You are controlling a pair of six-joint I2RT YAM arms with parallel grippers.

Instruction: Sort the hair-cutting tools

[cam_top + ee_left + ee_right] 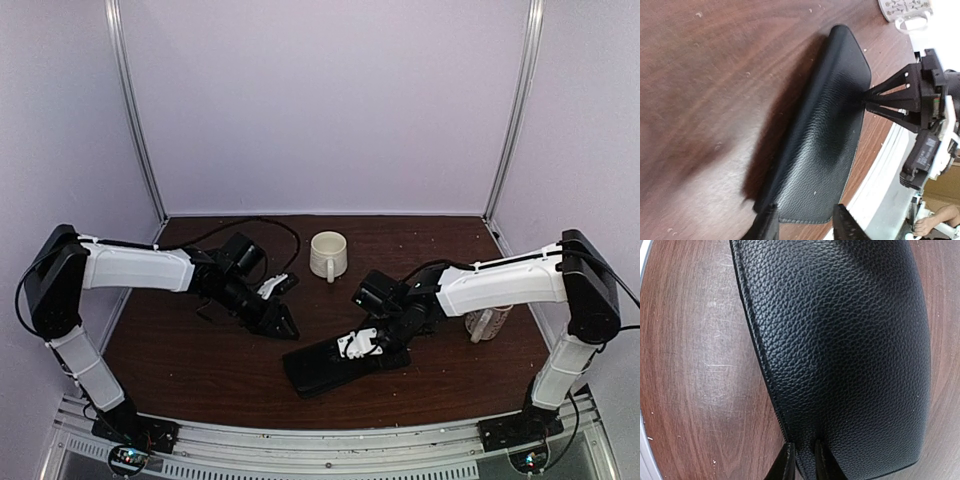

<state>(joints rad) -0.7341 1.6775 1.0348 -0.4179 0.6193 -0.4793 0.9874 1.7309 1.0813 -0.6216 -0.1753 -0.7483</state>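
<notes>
No scissors or hair clips show in any view; they are hidden or out of view. A flat black leather case [320, 372] lies on the wooden table in front of the arms. My right gripper [365, 345] is shut on the case's zipper edge; its fingers pinch the seam in the right wrist view [805, 462], where the case [850, 340] fills the frame. My left gripper [283, 325] is open and empty. In the left wrist view its fingertips [807, 225] stand either side of the near end of the case [825, 140].
A white mug [327, 255] stands at the back centre. A patterned mug [488, 322] stands at the right behind my right arm, and also shows in the left wrist view [905, 7]. The table's front rail [890, 165] runs close to the case.
</notes>
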